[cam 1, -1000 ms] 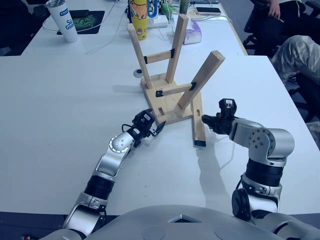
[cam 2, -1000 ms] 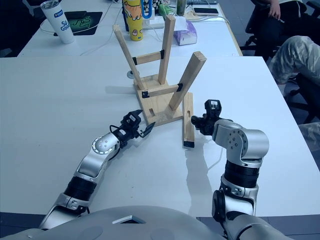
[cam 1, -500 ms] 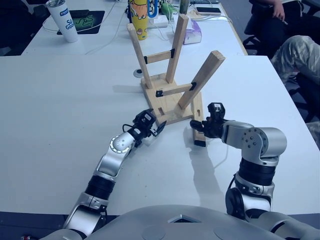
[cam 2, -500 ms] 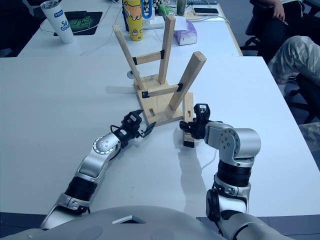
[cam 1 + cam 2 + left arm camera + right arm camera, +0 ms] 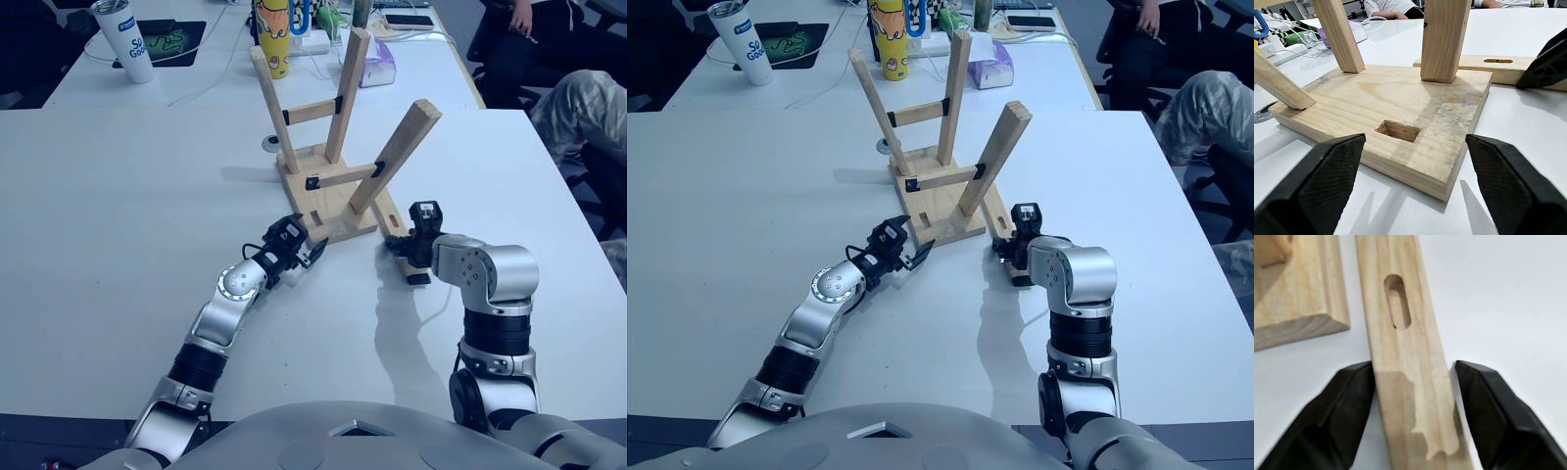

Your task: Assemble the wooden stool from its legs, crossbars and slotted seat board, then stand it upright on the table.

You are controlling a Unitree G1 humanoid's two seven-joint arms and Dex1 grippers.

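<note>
A white table (image 5: 118,215) fills the foreground, and a second table behind it carries cups, a tumbler and cables.

From the head views, the seat board (image 5: 328,217) lies upside down mid-table. Three legs (image 5: 347,93) stand up out of it, tied by crossbars (image 5: 312,111), which suits fitting parts from above. The loose leg (image 5: 395,217) lies flat just beside the board's right edge. The right gripper (image 5: 409,250) sits over its near end, and the left gripper (image 5: 299,247) hovers at the board's near corner.

In the left wrist view, the left gripper (image 5: 1415,191) is spread wide and holds nothing. It frames the board's corner and the empty slot (image 5: 1397,130), likely ready to steady the board.

In the right wrist view, the right gripper (image 5: 1413,416) straddles the loose leg. Its fingers (image 5: 1347,406) sit against the leg's two long sides in what looks like a grip. They hold below the oval hole (image 5: 1397,301), which leaves the hole free for a crossbar.
</note>
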